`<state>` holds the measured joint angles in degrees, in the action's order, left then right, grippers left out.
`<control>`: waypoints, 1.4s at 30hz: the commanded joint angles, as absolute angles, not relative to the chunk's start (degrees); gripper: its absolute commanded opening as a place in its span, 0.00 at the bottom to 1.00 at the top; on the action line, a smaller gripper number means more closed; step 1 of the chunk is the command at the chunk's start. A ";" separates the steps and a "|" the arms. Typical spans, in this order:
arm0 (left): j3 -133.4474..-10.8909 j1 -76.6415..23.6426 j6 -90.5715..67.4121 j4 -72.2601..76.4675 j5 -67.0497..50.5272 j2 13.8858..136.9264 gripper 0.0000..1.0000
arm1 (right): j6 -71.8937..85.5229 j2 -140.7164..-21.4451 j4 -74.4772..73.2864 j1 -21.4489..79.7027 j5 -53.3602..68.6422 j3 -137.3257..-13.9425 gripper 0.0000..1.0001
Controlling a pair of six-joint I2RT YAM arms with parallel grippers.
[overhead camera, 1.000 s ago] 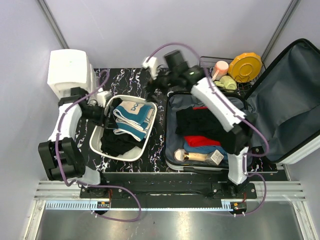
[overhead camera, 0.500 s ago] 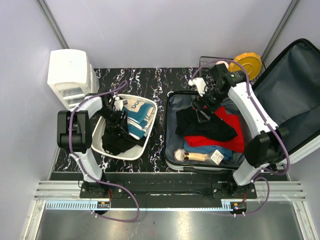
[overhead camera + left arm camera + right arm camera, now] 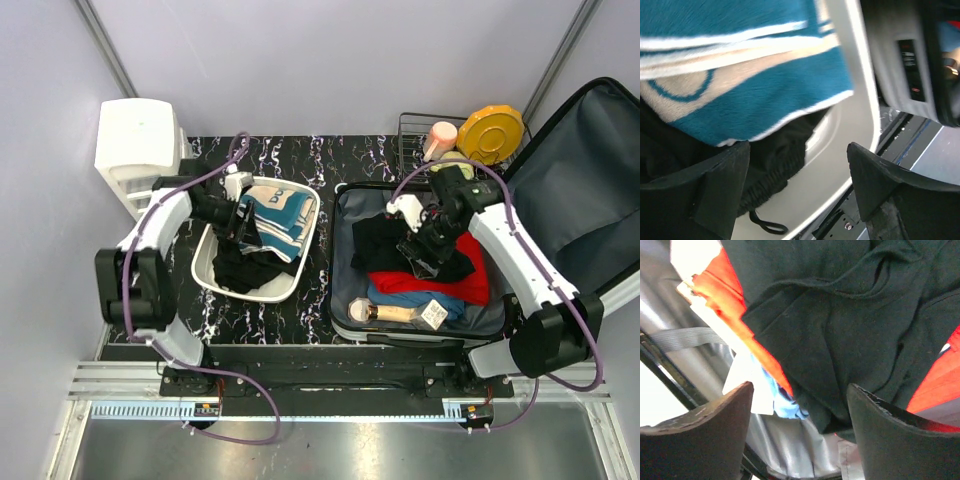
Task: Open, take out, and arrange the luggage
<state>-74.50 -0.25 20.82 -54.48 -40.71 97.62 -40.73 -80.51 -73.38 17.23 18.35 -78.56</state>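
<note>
The luggage (image 3: 345, 300) lies open at the right, its lid (image 3: 580, 200) leaning back. Its grey lining (image 3: 790, 450) holds a black garment (image 3: 385, 240) (image 3: 840, 330), a red garment (image 3: 470, 280) (image 3: 730, 295), a blue cloth (image 3: 400, 298) (image 3: 785, 400), a bottle (image 3: 385, 313) and a small box (image 3: 432, 313). My right gripper (image 3: 420, 245) (image 3: 797, 410) hangs open just above the black garment, nothing between its fingers. Over the white tub (image 3: 205, 268) (image 3: 850, 125), my left gripper (image 3: 240, 225) (image 3: 797, 170) is open and empty, beside a teal-and-white towel (image 3: 275, 215) (image 3: 740, 90) and black clothing (image 3: 240, 270) (image 3: 775, 170).
A white drawer unit (image 3: 140, 150) stands at the back left. Behind the luggage is a wire rack (image 3: 415, 135) with a yellow plate (image 3: 490, 130), a pink bottle (image 3: 438, 138) and a green item (image 3: 455, 165). A metal rail (image 3: 320, 385) runs along the near edge.
My right gripper swung from the table's far middle over the luggage and down toward the black garment. My left gripper moved a little way over the tub, and the tub shifted slightly.
</note>
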 commanded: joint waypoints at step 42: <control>-81.30 -35.86 13.36 -14.42 -49.22 100.37 0.82 | -47.46 -84.02 -77.52 7.56 29.71 -80.25 0.88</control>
